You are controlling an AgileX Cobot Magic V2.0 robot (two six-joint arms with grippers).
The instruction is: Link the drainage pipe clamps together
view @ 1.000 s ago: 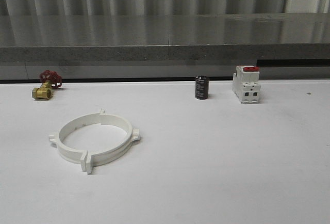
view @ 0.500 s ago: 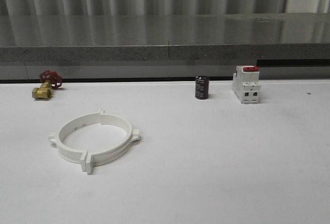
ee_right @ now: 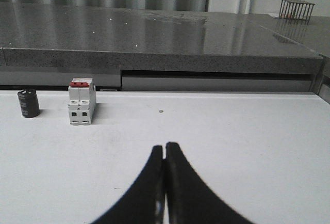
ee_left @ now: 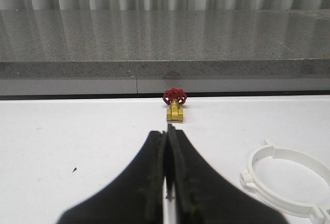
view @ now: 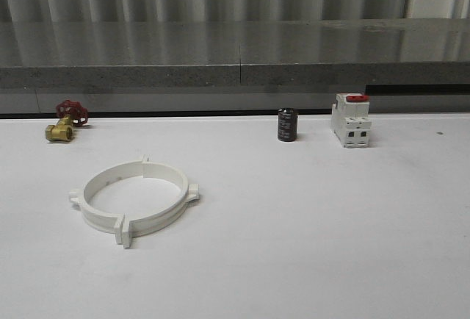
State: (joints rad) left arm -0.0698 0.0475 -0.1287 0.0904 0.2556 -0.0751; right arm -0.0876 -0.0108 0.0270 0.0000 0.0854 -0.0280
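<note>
Clamps (ee_left: 291, 182) joined in a ring, beside closed left hand (ee_left: 166, 136).

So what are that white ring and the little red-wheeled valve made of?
The ring looks like matte white plastic: a uniform, unshiny white, with moulded tabs at its sides. The valve body looks like brass, yellow-gold with a slight sheen; its red wheel could be painted metal or plastic, too small to tell.

valve: little brass valve (view: 60, 131) with a red handwheel, far left by my table's back edge
capacitor: dark cylinder (view: 287, 125), upright, back middle
breaker: white block (view: 350, 120), red switch, just beside the cylinder
</note>
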